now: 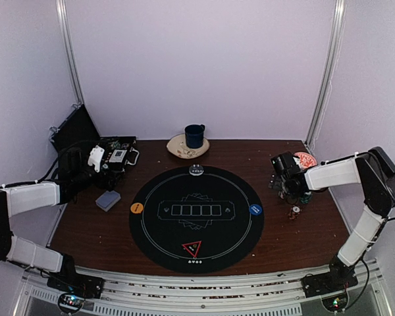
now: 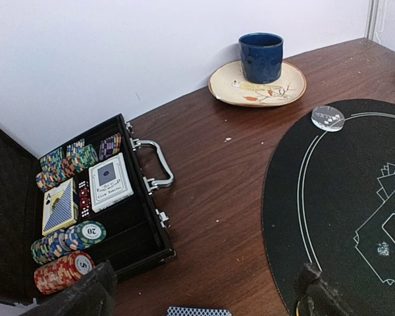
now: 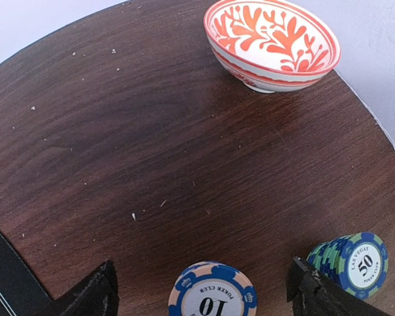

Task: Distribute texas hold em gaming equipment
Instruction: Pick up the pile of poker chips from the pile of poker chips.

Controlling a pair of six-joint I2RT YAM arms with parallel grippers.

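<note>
Chips: a "10" chip (image 3: pixel 212 294) on the bare wood right of the mat, a green-blue "50" stack (image 3: pixel 352 260) near it
Right gripper (image 3: pixel 203 289): jaws wide apart either side of the "10" chip, clear of it
Cards: grey-blue deck (image 1: pixel 108 200) on the wood left of the mat
Left gripper (image 2: pixel 201 296): spread wide above the deck, holding nothing
Mat (image 1: pixel 151 224): orange disc (image 1: pixel 137 208), blue disc (image 1: pixel 255 209), white disc (image 1: pixel 196 170) and triangle marker (image 1: pixel 192 249) at its rim
Beyond: open chip case (image 2: pixel 145 217), patterned bowl (image 3: pixel 273 43), mug (image 1: pixel 195 135) on a plate (image 1: pixel 178 149)

Both arms (image 1: pixel 30 197) have white links and black joints.
</note>
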